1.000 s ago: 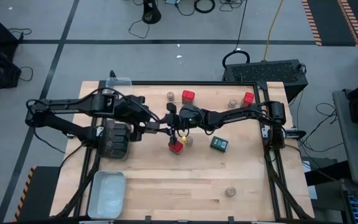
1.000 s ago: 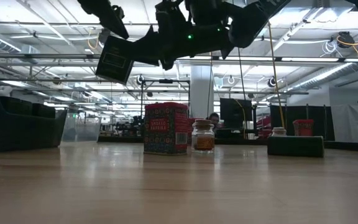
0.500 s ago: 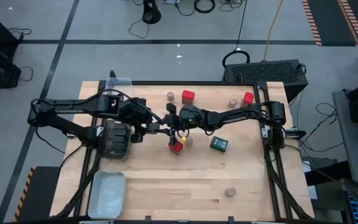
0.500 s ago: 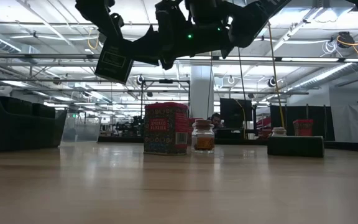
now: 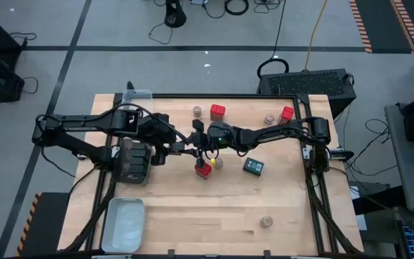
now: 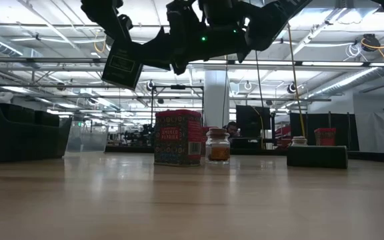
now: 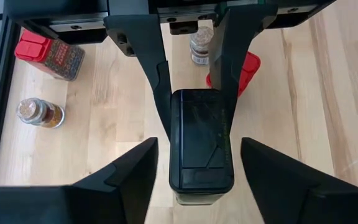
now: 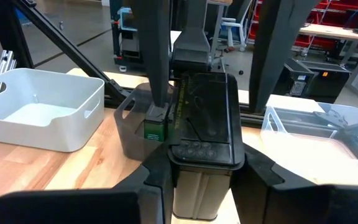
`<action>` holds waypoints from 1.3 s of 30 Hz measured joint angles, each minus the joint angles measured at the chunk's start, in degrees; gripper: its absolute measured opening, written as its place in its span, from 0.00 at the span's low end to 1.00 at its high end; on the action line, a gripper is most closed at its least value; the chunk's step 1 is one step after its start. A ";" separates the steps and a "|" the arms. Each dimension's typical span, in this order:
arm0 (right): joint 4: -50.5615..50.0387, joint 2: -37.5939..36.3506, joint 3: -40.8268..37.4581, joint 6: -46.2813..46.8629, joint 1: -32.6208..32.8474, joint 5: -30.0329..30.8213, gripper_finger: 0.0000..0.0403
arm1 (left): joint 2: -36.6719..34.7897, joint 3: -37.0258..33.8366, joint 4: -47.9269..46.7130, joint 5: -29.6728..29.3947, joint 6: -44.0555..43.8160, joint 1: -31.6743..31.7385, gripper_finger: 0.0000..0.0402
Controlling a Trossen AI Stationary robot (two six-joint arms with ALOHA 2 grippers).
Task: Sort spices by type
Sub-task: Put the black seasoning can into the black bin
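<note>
**A:** Where is the dark tin (image 6: 122, 65)?

**B:** In the air over the table, up and to the left-arm side of the red tin (image 6: 177, 137) that stands mid-table. Both arms meet there.

**A:** Who has it?

**B:** The right gripper (image 8: 205, 165). Its fingers are clamped on the tin's two sides. The left gripper (image 7: 199, 149) sits around the same tin with its fingers spread, and bare wood shows between each finger and the tin, so it grips nothing.

**A:** What is by the red tin?

**B:** A jar (image 6: 218, 145) stands just beside it, on the right-arm side. A second dark tin (image 5: 254, 166) lies on the table farther that way, apart from the red tin.

**A:** Is the held tin upright?

**B:** From the low view it hangs tilted.
</note>
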 joint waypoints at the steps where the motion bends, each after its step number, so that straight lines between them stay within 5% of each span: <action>1: 0.00 0.00 0.00 0.00 0.00 0.01 0.25 | 0.00 0.00 0.00 0.00 0.00 0.00 0.55; 10: 0.04 0.00 0.04 0.09 0.00 0.01 0.25 | 0.00 0.00 -0.59 -0.01 0.13 0.00 0.35; 21: 0.48 0.00 0.04 0.34 0.00 0.08 0.27 | 0.00 0.00 -0.79 -0.03 -0.28 0.00 0.35; 30: 1.28 -0.02 0.11 0.47 -0.43 0.71 0.45 | -0.02 -0.04 -2.61 -0.58 -4.59 0.02 0.34; 39: -7.30 -1.31 0.07 -0.44 -2.01 0.76 0.58 | -4.77 -0.04 -11.04 -9.38 -17.42 0.04 0.34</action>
